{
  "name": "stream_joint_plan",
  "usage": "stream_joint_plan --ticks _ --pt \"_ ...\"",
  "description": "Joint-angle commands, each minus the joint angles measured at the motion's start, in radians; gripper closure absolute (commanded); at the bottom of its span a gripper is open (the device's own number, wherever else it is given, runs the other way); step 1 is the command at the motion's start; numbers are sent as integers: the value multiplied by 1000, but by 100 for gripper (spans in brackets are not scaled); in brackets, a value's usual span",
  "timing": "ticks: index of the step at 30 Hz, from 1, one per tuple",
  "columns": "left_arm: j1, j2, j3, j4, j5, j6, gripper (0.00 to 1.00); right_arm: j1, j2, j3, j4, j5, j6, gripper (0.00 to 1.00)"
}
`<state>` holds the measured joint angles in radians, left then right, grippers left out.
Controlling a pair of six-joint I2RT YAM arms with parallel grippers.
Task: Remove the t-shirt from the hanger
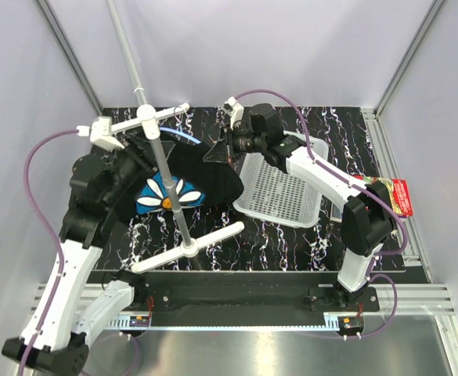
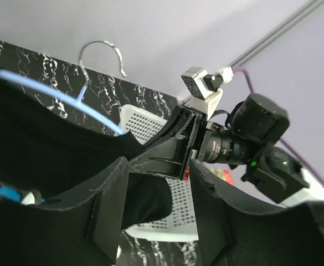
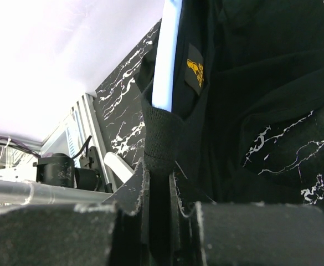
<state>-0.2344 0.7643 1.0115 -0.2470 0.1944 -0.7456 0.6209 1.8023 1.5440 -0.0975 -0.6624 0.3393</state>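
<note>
Black marbled worktop (image 1: 291, 243), with the t-shirt (image 1: 209, 176) bunched over its far-left part, just beside a white basket (image 1: 279, 192) toward the right edge. The hanger (image 2: 56, 97) sits partly inside the shirt, hook exposed. The right gripper (image 3: 157, 177) is clamped on a ribbed shirt edge. The left gripper (image 2: 156, 213) has its jaws apart.

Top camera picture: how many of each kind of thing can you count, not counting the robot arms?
t-shirt: 1
hanger: 1
basket: 1
pole stand: 1
red packet: 1
Total: 5
</note>
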Motion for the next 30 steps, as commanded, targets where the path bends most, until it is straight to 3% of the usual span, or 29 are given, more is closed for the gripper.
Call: stream_joint_plan --ticks 1,7,9,13,17,21,25,27,30 --pt "-101 69 84 14 -174 244 52 -1 -17 80 22 -29 4 100" --pt "-114 93 36 89 -301 396 55 -1 -27 82 15 -72 4 100" --pt "-112 86 7 124 -322 413 52 -1 -27 85 10 -86 -3 100" --pt "-82 134 27 126 -242 370 46 -1 -26 90 8 -137 -10 100" --pt "-5 171 33 107 -159 272 51 -1 -24 102 8 -177 -3 100" --pt "101 156 -50 222 6 154 51 3 -24 114 8 -210 6 100" --pt "116 199 -39 285 129 167 51 11 -21 120 8 -229 10 100" --pt "116 213 -25 284 157 179 55 13 -18 122 7 -233 12 100" --pt "116 211 -30 293 162 192 53 19 -14 126 4 -238 12 100"
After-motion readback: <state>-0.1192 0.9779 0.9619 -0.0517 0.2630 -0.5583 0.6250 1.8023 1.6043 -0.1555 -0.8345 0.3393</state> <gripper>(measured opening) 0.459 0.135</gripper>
